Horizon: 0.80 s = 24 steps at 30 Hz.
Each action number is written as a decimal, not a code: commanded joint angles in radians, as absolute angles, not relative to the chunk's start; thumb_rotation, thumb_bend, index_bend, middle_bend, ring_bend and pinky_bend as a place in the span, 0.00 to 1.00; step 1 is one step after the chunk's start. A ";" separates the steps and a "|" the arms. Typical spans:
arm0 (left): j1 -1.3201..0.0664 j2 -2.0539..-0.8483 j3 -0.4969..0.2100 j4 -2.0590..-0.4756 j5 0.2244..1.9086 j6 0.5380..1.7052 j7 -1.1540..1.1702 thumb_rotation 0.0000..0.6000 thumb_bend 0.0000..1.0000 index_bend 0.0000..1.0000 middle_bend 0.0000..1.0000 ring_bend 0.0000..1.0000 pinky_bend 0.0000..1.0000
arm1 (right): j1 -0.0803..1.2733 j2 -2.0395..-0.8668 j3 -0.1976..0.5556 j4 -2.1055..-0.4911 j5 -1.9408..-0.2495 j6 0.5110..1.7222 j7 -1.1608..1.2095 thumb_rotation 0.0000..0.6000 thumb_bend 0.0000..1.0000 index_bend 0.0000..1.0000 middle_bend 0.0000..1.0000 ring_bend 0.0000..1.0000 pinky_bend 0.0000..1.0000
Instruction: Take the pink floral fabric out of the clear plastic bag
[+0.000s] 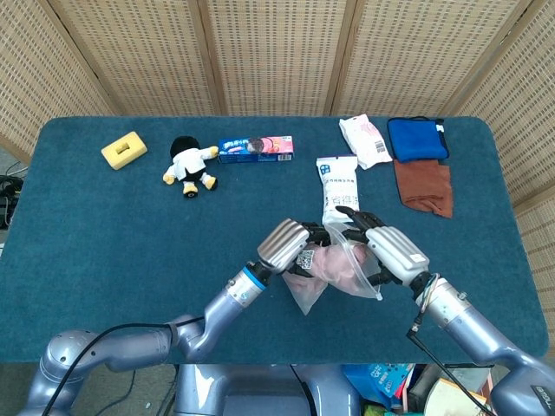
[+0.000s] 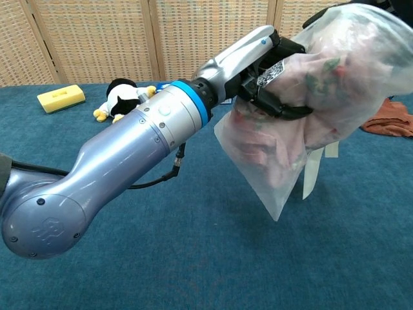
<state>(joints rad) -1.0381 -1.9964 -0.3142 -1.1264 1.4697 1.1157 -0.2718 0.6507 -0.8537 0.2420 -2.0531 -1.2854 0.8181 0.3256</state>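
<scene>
The left hand (image 2: pixel 268 55) grips the clear plastic bag (image 2: pixel 303 129) from the side, its dark fingers (image 2: pixel 284 111) curled into the crinkled film and pressing the bundle inside. The bag hangs clear of the table, its lower corner tapering to a point below the hand. The pink floral fabric (image 2: pixel 322 84) is inside the bag, a soft crumpled wad showing through the cloudy, wrinkled plastic with red and green print.

The right hand (image 1: pixel 392 254) is at the bag's far side, opposite the left hand, its fingers (image 1: pixel 357 218) bent over the top edge of the bag; whether they pinch the film or only touch it cannot be told.

Beyond both hands, a white snack packet (image 1: pixel 337 185) lies flat on the blue felt-like table (image 1: pixel 104 234).
</scene>
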 commanded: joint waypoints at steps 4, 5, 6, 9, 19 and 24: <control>-1.035 -1.986 -0.319 -1.152 1.444 1.096 -0.245 1.00 0.47 0.62 0.59 0.53 0.65 | 0.660 -0.875 0.238 -2.050 -1.277 0.824 0.301 1.00 0.79 0.64 0.00 0.00 0.00; -1.035 -1.985 -0.319 -1.155 1.443 1.095 -0.244 1.00 0.47 0.62 0.59 0.53 0.65 | 0.660 -0.876 0.237 -2.050 -1.276 0.824 0.299 1.00 0.81 0.66 0.00 0.00 0.00; -1.033 -1.981 -0.318 -1.162 1.441 1.094 -0.241 1.00 0.47 0.62 0.59 0.53 0.65 | 0.661 -0.878 0.237 -2.051 -1.274 0.823 0.297 1.00 0.81 0.67 0.00 0.00 0.00; -1.027 -1.967 -0.316 -1.180 1.438 1.092 -0.229 1.00 0.47 0.62 0.57 0.53 0.65 | 0.665 -0.885 0.236 -2.054 -1.270 0.819 0.297 1.00 0.81 0.68 0.00 0.00 0.00; -0.955 -1.829 -0.258 -1.288 1.449 1.110 -0.147 1.00 0.47 0.62 0.55 0.52 0.65 | 0.693 -0.964 0.219 -2.058 -1.271 0.796 0.274 1.00 0.81 0.68 0.00 0.00 0.00; -0.914 -1.770 -0.224 -1.332 1.442 1.110 -0.127 1.00 0.47 0.62 0.52 0.48 0.65 | 0.696 -1.018 0.201 -2.043 -1.277 0.795 0.268 1.00 0.81 0.68 0.00 0.00 0.00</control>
